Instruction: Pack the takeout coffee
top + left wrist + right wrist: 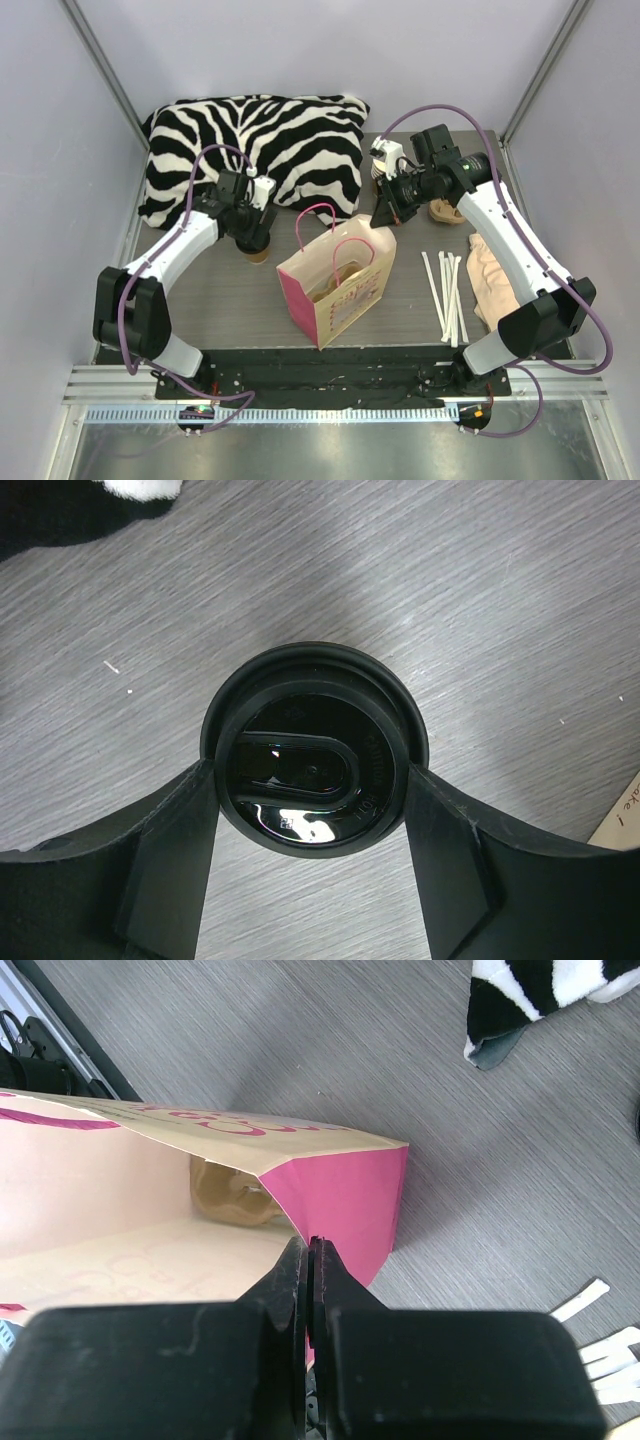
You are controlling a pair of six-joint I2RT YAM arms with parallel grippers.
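Observation:
The takeout coffee (pixel 260 252) is a brown cup with a black lid (pixel 310 750), standing on the grey table left of the bag. My left gripper (pixel 312 772) is straight above it, with a finger pressed against each side just under the lid rim. The pink and cream paper bag (pixel 335 285) stands open at the middle. My right gripper (pixel 312 1248) is shut on the top edge of the bag's pink side wall (pixel 345 1195), at its far right corner (pixel 385 218).
A zebra-print cushion (pixel 270 140) lies at the back. White straws (pixel 447 290) and a beige cloth (pixel 490 280) lie at the right. A brown item (pixel 445 212) sits under the right arm. A brown moulded piece (pixel 228 1195) lies inside the bag.

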